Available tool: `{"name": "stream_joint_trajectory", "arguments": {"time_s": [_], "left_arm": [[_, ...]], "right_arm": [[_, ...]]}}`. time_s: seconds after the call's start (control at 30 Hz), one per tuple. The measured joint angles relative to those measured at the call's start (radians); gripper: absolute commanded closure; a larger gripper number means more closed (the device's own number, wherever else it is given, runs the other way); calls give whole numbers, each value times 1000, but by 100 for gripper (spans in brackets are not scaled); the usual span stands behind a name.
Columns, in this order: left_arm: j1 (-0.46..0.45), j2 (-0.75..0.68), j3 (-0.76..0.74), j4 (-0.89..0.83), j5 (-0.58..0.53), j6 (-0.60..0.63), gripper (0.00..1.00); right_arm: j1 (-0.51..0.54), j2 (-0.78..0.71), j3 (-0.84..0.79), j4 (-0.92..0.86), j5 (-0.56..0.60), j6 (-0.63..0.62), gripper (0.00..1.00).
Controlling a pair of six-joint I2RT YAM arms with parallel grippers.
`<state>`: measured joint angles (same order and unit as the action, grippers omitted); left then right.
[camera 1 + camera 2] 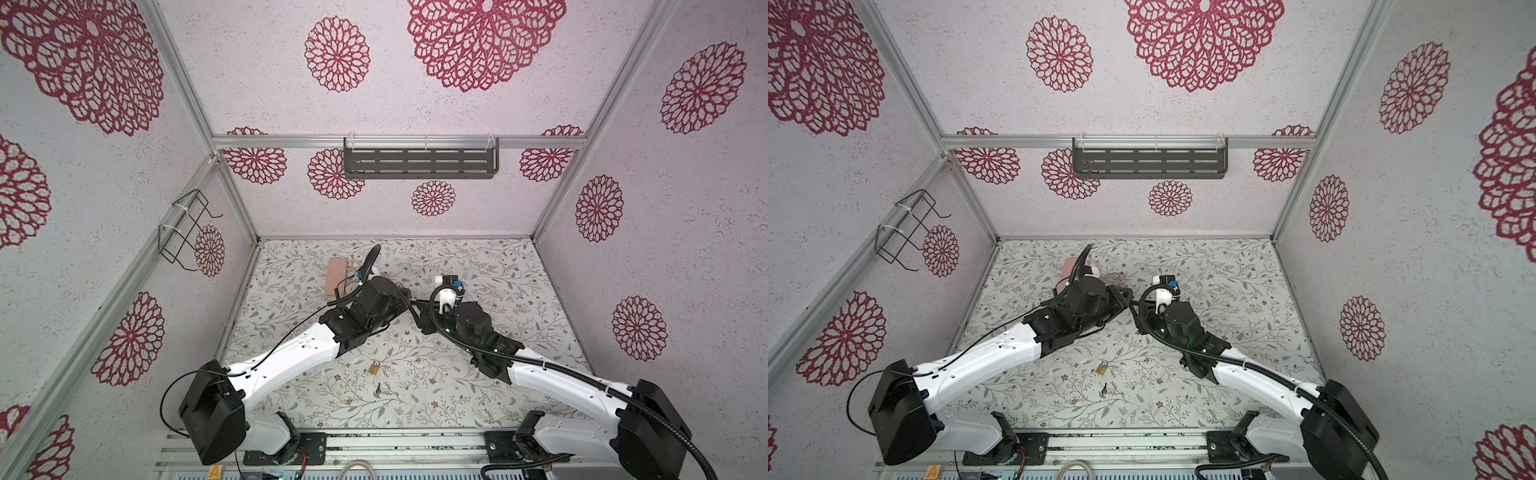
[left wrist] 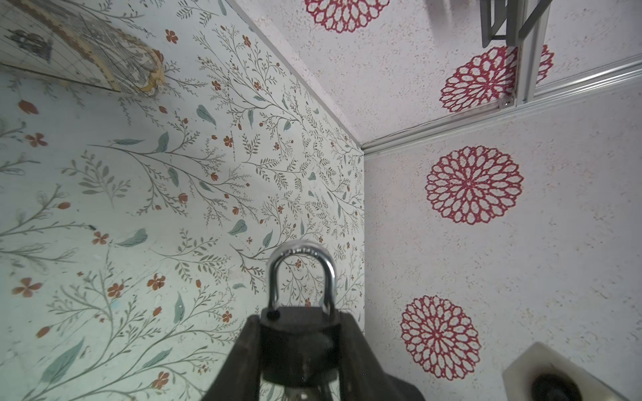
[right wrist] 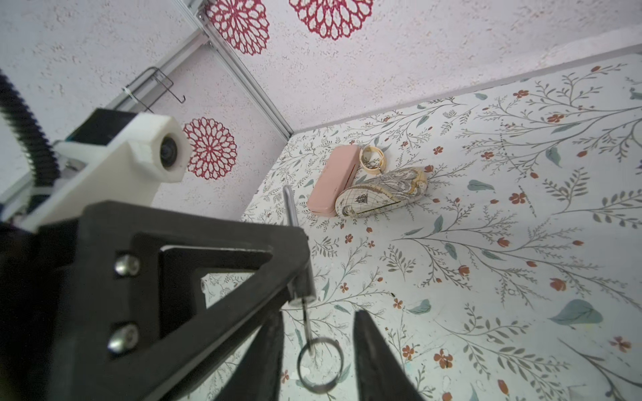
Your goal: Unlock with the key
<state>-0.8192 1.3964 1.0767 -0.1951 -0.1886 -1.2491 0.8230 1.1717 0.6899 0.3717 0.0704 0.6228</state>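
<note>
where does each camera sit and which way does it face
Top views: above the arm bases, facing down and forward over the table; left arm and right arm show.
Left wrist: looks along left jaws clamped on the black padlock.
Right wrist: looks between the open right jaws at the key.
Shared: wrist views, the padlock's shackle.

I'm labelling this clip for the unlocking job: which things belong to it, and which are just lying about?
In the job: black padlock, clamped in the left gripper; key in its base, inside the open right gripper.

Lying about: brass padlock, dark piece near it, pink case, map-print case, bangles.
</note>
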Motion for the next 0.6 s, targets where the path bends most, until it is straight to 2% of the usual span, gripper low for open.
{"name": "stream_joint_trajectory", "arguments": {"time_s": [0.17,0.33,0.6], "left_arm": [[18,-43,0,-12,-1,123,100],[29,-98,-14,-11,-11,307,100],[33,-189,-229,94,-25,663,100]], "right_arm": [[0,-64,0,-40,21,-29,39],[-6,-126,0,-122,39,-48,30],[-40,-141,63,-327,37,-66,23]]}}
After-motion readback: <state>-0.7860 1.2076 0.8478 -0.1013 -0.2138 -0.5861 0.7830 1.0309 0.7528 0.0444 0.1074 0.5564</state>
